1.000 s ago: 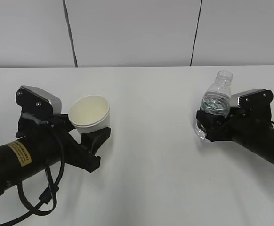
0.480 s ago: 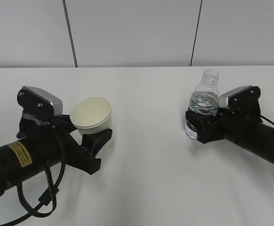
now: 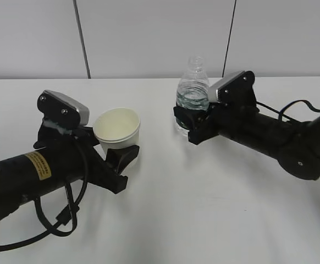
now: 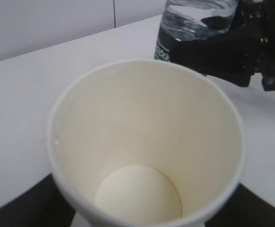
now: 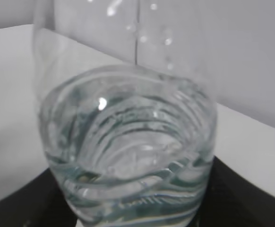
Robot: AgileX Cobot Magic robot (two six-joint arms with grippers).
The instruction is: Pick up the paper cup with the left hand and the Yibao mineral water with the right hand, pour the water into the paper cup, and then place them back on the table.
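Yibao mineral water (image 3: pixel 192 93) stands upright, long axis vertical, capless neck up, pinched by the right hand (image 3: pixel 196 122) above the table (image 3: pixel 204 209). Paper cup (image 3: pixel 117 127) sits upright, mouth up and empty inside, clamped in the left hand (image 3: pixel 113 159). Since 1 second ago the bottle has travelled leftward toward the cup, and the cup has shifted slightly right

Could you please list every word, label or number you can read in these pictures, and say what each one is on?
Yellow sticker on the left arm: dark print, too small to read.
Green label on the water bottle: white print, blurred and partly hidden, not readable.
Paper cup: plain, no print visible.
Nothing else carries any text.
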